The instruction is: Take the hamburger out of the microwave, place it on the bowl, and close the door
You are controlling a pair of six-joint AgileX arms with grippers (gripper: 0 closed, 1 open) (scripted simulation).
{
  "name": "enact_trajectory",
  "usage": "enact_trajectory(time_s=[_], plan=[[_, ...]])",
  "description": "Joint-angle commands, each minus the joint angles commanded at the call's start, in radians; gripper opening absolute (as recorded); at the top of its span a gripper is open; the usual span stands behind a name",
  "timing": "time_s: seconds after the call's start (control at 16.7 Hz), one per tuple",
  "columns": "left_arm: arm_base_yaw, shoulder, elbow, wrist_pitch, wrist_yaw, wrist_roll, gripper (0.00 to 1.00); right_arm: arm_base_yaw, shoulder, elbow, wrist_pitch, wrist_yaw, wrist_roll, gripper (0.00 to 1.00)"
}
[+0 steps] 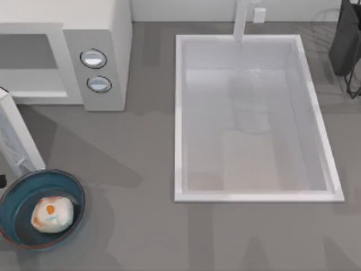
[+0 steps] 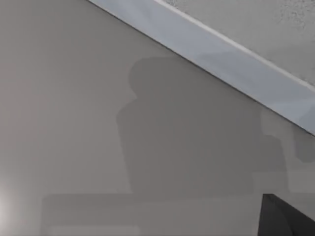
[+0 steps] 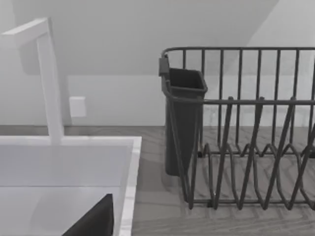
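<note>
Your hamburger (image 1: pixel 52 214) is sitting inside the bowl (image 1: pixel 17 197) at the near left corner of the table, resting a little toward the bowl's near side, so by my reading the placing step is done and only the closing is left. The microwave (image 1: pixel 107 34) is standing at the far left with its grey cavity showing open toward you, and the door (image 1: pixel 17 138) is swinging out from it toward the bowl, its free end almost over the bowl's rim. That is why the bowl is lying where it is: just beside the open door, close to the cavity.

You are getting a look at only a fingertip of each claw here, so I cannot tell whether they are released or clenched. The left wrist camera is facing a plain grey surface with a pale band across it and a dark corner at the edge; that corner is the left claw's fingertip. The right wrist camera is looking past the sink (image 3: pixel 129 162) and its tap (image 3: pixel 49 78) at a dish rack (image 3: pixel 236 147) with a dark cup holder (image 3: pixel 183 118).

The microwave and door are both being cut off at the top view's left edge, so the hinge is hidden from you.
</note>
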Motion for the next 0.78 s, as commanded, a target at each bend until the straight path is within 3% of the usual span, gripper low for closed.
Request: enact_trajectory(time_s=[0.3,0.78], plan=[[-0.210,-0.092,-0.056,0.010,-0.147,-0.168,0.00,0.000,0.000,0.000,0.000,0.000,0.000,1.00],[-0.222,-0.055,-0.027,0.030,-0.157,-0.181,0.00,0.000,0.000,0.000,0.000,0.000,0.000,1.00]])
